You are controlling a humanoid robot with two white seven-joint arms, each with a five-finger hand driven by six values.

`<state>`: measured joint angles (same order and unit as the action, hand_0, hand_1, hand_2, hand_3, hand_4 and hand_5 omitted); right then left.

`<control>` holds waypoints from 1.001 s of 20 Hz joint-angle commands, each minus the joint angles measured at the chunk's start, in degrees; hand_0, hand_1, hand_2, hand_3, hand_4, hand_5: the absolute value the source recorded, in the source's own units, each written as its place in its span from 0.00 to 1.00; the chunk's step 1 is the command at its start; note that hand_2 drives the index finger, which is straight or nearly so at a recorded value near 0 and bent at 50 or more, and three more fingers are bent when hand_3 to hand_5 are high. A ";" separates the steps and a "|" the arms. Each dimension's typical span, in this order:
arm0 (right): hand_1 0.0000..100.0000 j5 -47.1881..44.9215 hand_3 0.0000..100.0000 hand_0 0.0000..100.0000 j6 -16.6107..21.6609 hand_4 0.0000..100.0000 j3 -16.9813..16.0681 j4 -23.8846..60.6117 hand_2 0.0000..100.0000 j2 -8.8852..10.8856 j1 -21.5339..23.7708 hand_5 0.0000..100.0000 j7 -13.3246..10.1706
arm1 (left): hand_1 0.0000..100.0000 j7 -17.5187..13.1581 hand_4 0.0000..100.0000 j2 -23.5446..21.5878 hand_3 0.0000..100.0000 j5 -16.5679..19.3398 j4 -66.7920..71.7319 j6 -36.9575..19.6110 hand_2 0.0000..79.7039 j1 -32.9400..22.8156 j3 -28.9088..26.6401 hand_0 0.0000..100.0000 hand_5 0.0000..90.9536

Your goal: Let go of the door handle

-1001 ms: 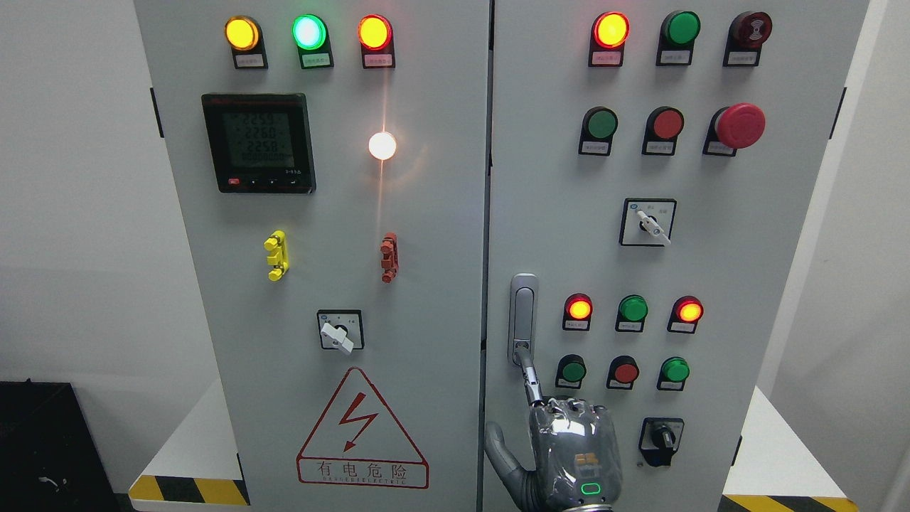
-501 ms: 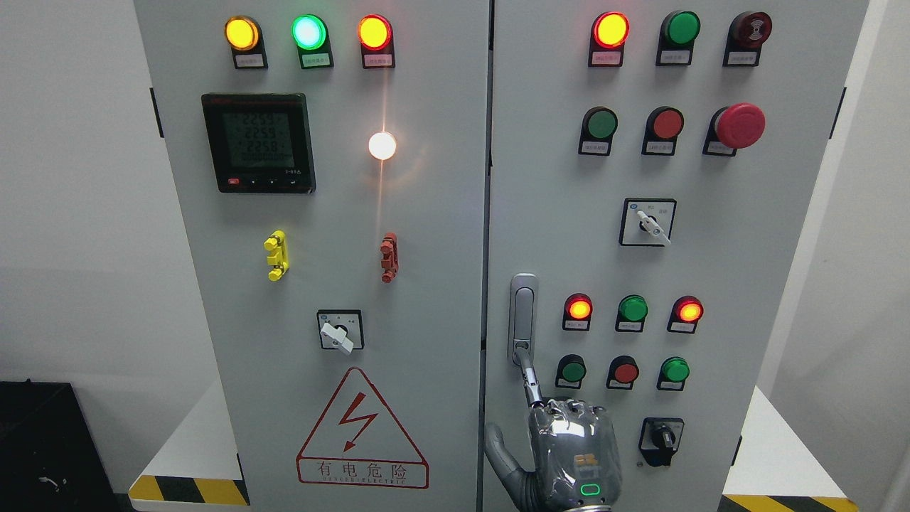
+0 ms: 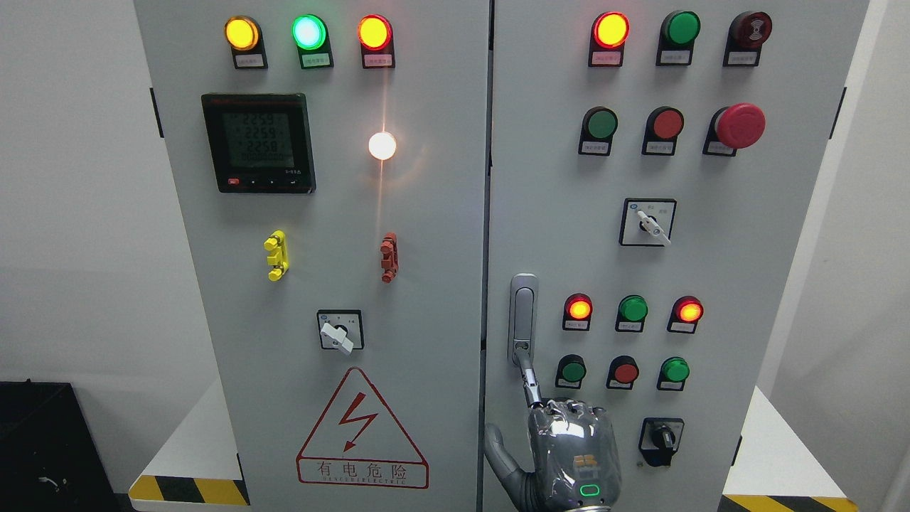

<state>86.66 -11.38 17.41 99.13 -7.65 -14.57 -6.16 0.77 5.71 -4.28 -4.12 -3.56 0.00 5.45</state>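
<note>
Head view: a cabinet with two doors, shut side by side. One handle (image 3: 523, 313), upright and silver, sits at the left edge of the right door (image 3: 753, 284), about half-way down.

One robot hand shows, the right hand (image 3: 574, 455), rising from the bottom edge just below the handle with its back to the camera. One finger (image 3: 528, 380) points straight up, its tip touching the handle's lower end. The thumb (image 3: 501, 455) sticks out to the left, apart from it. The other fingers are hidden behind the palm, and the hand clasps nothing.

The left door (image 3: 434, 320) carries:
- three lit lamps along the top
- one meter (image 3: 259, 142)
- one white lamp (image 3: 382, 145)
- one yellow clip (image 3: 276, 255) and one red clip (image 3: 389, 257)
- one switch (image 3: 340, 330)
- one warning sign (image 3: 362, 434)

The right door carries four rows of three round lamps or buttons, twelve in all. The second row ends in one red stop button (image 3: 739, 125). There are also two switches, a white one (image 3: 648, 222) between the second and third rows and a black one (image 3: 661, 441) lowest, right of the hand.

One black box (image 3: 43, 441) stands at the lower left.
</note>
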 commanded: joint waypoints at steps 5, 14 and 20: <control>0.20 0.00 0.97 0.48 0.04 0.96 -0.01 -1.05 0.00 0.00 0.51 0.98 0.00 | 0.56 0.02 0.00 0.00 0.00 -0.02 -0.01 -0.05 0.00 -0.97 0.00 0.12 0.00; 0.20 0.00 0.97 0.48 0.04 0.96 -0.01 -1.05 0.00 0.00 0.51 0.98 0.00 | 0.56 0.02 0.00 0.00 0.00 -0.02 0.08 -0.05 0.00 -0.97 0.00 0.12 0.00; 0.20 0.00 0.97 0.48 0.04 0.96 -0.10 -0.87 0.00 0.09 0.51 0.98 -0.17 | 0.56 0.02 0.00 0.00 0.00 -0.02 -0.01 -0.05 0.00 -0.97 0.00 0.12 0.00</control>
<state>86.66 -11.28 17.40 98.32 -7.63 -14.09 -6.09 0.78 5.71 -4.27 -4.12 -3.56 0.00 5.45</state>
